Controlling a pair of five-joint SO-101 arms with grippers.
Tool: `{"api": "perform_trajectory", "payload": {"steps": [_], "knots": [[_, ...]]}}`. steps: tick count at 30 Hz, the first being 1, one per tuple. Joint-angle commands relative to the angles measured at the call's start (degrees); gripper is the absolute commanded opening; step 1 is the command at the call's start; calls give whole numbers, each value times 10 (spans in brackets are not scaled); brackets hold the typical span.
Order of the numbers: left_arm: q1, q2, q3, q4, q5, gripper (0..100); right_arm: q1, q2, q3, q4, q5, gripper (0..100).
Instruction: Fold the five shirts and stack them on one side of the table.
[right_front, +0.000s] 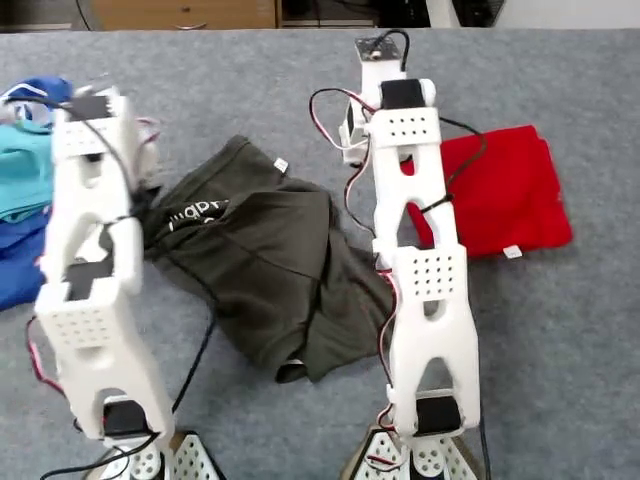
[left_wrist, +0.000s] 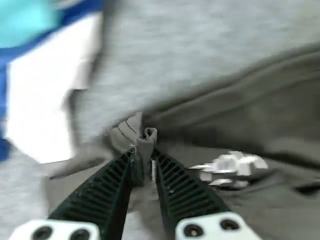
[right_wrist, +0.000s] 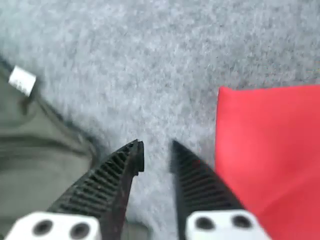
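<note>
High view: four shirts can be counted on the grey, felt-like bench (right_front: 560, 350). A rumpled olive shirt (right_front: 270, 270) lies mid-bench and a flat, folded red shirt (right_front: 500, 190) right of it. A teal shirt (right_front: 22, 175) and a blue shirt (right_front: 15, 260) are bunched at the left edge, cut off.
Left wrist view: the left hand (left_wrist: 143, 155) is clenched on an olive fold.
Right wrist view: the right hand (right_wrist: 156, 152) is released, over bare bench between olive and red.

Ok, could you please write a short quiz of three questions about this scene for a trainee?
1. True or false: the left hand is shut on the olive shirt.
2. Which lies folded as a neat rectangle? A) the red shirt B) the olive shirt C) both
3. Open or shut: how is the right hand, above the grey table?
Key: 1 true; 2 A; 3 open.
</note>
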Motion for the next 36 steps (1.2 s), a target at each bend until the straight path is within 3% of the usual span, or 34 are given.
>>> {"api": "perform_trajectory", "payload": {"steps": [1,9,11,15,20,36], "knots": [[37,-33,-19,-48,55,19,-20,-18,-45,36,40,79],[42,-30,-4,-94,168,19,-15,-15,-29,28,39,85],[44,-22,42,-141,199,19,-15,-15,-25,14,35,85],[26,-17,150,-263,188,19,-15,-4,-21,-25,-19,85],[21,-35,210,-319,187,19,-50,57,-23,-59,-55,85],[23,-36,223,-347,171,19,-92,77,-87,36,-68,84]]}}
